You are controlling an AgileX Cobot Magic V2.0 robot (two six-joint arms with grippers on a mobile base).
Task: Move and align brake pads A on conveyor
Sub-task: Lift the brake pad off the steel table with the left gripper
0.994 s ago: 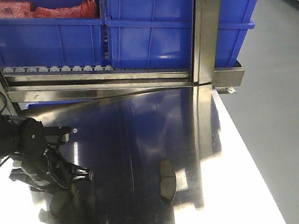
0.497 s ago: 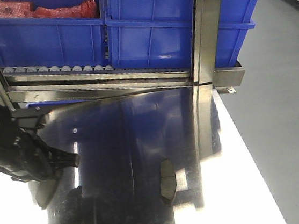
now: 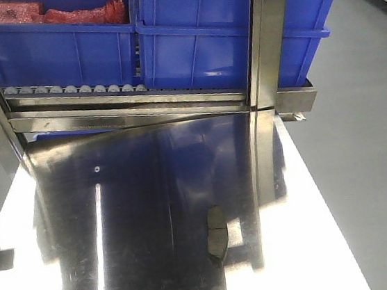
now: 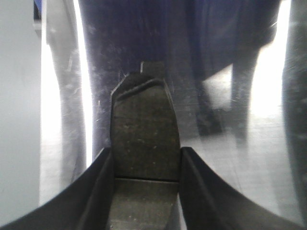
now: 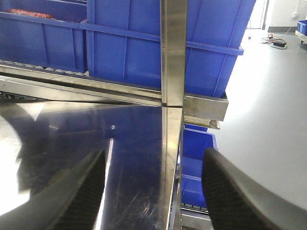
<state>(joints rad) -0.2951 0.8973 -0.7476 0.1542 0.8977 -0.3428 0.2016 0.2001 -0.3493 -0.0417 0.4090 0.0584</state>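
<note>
a: where does the loose pad (image 3: pixel 216 233) lie?
b: flat on the steel surface (image 3: pixel 136 193), toward 5 o'clock in the front view; its long axis runs nearly 12 to 6, the far end tipped a touch toward 1.
a: and the other one?
b: the held pad (image 4: pixel 144 124) is clamped in the left gripper (image 4: pixel 146 152); in the wrist view its long axis runs 12 to 6, the tab end at 12; the fingers (image 4: pixel 96 191) press its two long sides, and the cross groove sits between them.
a: the right gripper (image 5: pixel 153 155)?
b: spread wide, nothing between; it faces the blue crates (image 5: pixel 129 52) at 12.
a: what changed?
b: a second ago the left arm crouched at 8 o'clock in the front view over a pad; half a second ago it had lifted; now the pad is gone from that view and only a bit of the arm shows at the left edge; the loose pad has not shifted.
</note>
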